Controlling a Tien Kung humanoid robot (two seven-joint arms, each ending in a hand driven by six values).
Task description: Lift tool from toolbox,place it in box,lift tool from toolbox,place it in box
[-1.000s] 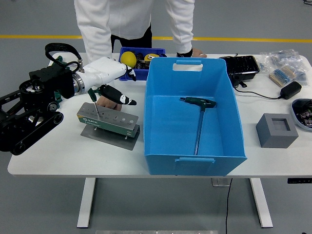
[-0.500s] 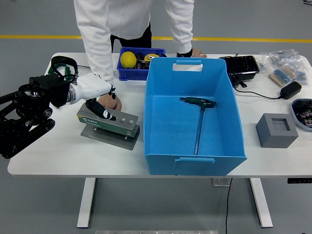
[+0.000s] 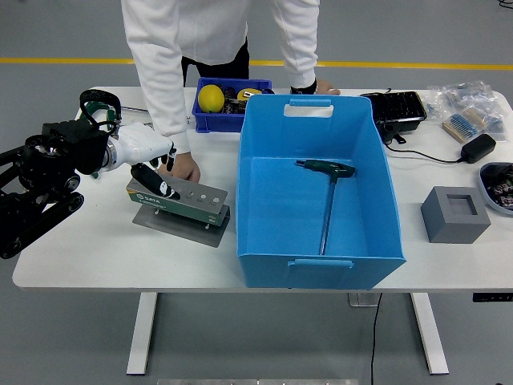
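One tool (image 3: 325,196) lies in the blue box (image 3: 385,200); at left, the left hand (image 3: 152,164) reaches for another at the toolbox (image 3: 180,200).

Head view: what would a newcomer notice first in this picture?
The big blue box dominates the table's middle, with a T-handle tool lying inside. To its left, the robot's white left hand reaches over the grey tool holder, while a person in white stands behind, one hand resting by the holder.

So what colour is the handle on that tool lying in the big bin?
Dark green, on the T-handle wrench inside the blue bin; the head view shows it.
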